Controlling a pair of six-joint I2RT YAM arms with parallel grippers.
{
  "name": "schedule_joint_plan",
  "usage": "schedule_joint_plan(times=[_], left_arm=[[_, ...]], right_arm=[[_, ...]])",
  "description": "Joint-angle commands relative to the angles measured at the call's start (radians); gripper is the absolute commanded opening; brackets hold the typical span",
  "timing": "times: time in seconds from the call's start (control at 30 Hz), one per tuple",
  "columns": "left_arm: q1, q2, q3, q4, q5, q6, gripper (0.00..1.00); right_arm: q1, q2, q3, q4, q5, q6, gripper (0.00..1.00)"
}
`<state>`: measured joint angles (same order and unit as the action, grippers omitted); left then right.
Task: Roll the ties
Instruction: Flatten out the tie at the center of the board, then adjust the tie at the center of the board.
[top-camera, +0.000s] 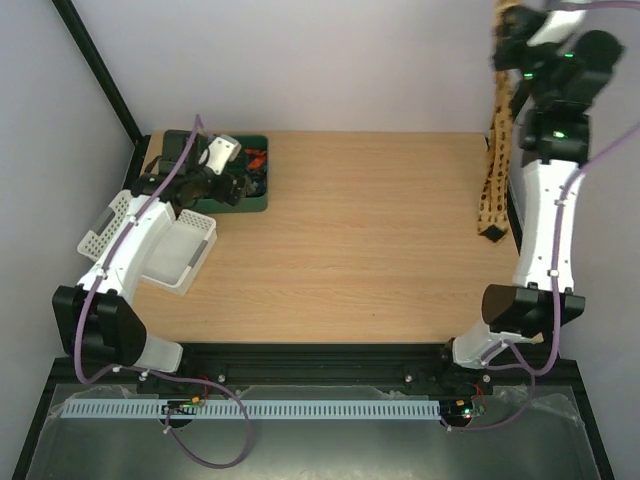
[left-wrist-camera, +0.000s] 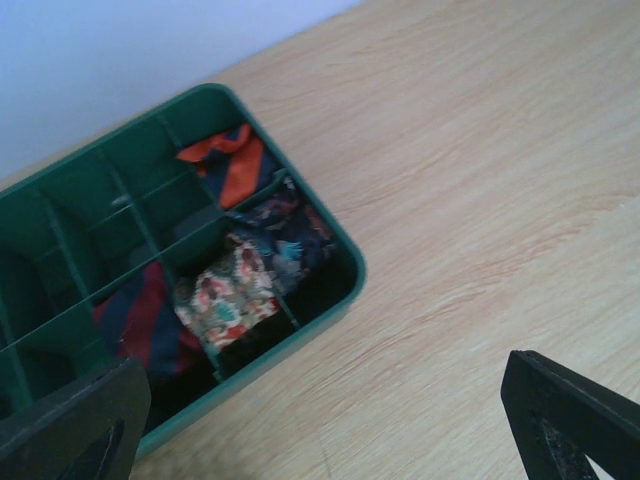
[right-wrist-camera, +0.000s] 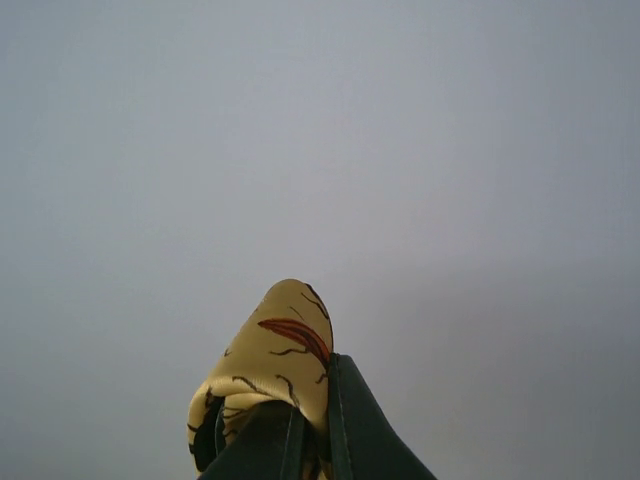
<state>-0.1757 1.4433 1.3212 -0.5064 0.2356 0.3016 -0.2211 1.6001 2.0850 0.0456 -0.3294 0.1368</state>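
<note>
My right gripper (top-camera: 507, 32) is raised high at the back right and is shut on the tan-gold tie (top-camera: 496, 150). The tie hangs down as a long strip, its lower tip near the table's right edge. In the right wrist view a fold of the tie (right-wrist-camera: 275, 370) bulges above the closed fingers (right-wrist-camera: 350, 430), against a plain grey wall. My left gripper (top-camera: 238, 182) is open and empty over the green divided box (top-camera: 262, 195). The left wrist view shows this box (left-wrist-camera: 340, 300) holding several rolled ties (left-wrist-camera: 228, 295), with my fingertips (left-wrist-camera: 570, 420) wide apart.
A white perforated basket (top-camera: 190, 255) stands at the left, partly under the left arm. A black frame post (top-camera: 100, 70) runs along the back left. The wooden tabletop (top-camera: 370, 250) spreads between the arms.
</note>
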Motion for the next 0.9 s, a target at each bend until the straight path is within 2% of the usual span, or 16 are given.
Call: schedule_joint_plan(times=[0.0, 0.13, 0.17, 0.2, 0.23, 0.27, 0.33, 0.37, 0.43, 0.53, 0.63, 0.73, 0.87], left_arm=[[0.061, -0.055, 0.01, 0.03, 0.014, -0.063, 0.99], [0.119, -0.068, 0.009, 0.025, 0.02, -0.08, 1.0], [0.131, -0.071, 0.005, 0.023, 0.018, -0.081, 0.99], [0.143, -0.072, 0.004, 0.022, 0.014, -0.083, 1.0], [0.154, -0.074, 0.003, 0.02, 0.012, -0.086, 1.0], [0.166, -0.074, 0.0, 0.015, 0.009, -0.088, 0.99], [0.184, -0.072, 0.002, 0.002, -0.005, -0.091, 0.99], [0.196, -0.07, 0.001, -0.005, -0.009, -0.09, 0.99], [0.218, -0.068, -0.006, -0.017, -0.012, -0.088, 1.0], [0.229, -0.061, -0.011, -0.039, 0.003, -0.061, 0.99], [0.228, -0.055, -0.011, -0.077, 0.091, -0.012, 0.99], [0.2, -0.037, 0.005, -0.147, 0.199, 0.061, 1.0], [0.093, -0.006, 0.011, -0.225, 0.152, 0.132, 1.0]], right_arm=[[0.243, 0.067, 0.021, -0.03, -0.278, 0.016, 0.01], [0.52, 0.126, 0.004, -0.191, -0.321, -0.115, 0.03], [0.591, 0.141, 0.001, -0.258, -0.315, -0.185, 0.16], [0.651, 0.15, -0.009, -0.321, -0.299, -0.27, 0.41], [0.702, 0.161, -0.025, -0.392, -0.267, -0.346, 0.62], [0.732, 0.169, -0.043, -0.441, -0.226, -0.388, 0.78], [0.728, 0.192, -0.065, -0.535, -0.142, -0.423, 0.96], [0.716, 0.205, -0.072, -0.595, -0.102, -0.467, 0.99], [0.675, 0.223, -0.117, -0.715, -0.054, -0.55, 0.99], [0.565, 0.241, -0.223, -0.765, -0.053, -0.619, 0.99], [0.465, 0.301, -0.265, -0.761, -0.037, -0.625, 0.97], [0.409, 0.442, -0.204, -0.785, -0.003, -0.599, 0.91], [0.358, 0.651, -0.036, -0.872, -0.003, -0.526, 0.86]])
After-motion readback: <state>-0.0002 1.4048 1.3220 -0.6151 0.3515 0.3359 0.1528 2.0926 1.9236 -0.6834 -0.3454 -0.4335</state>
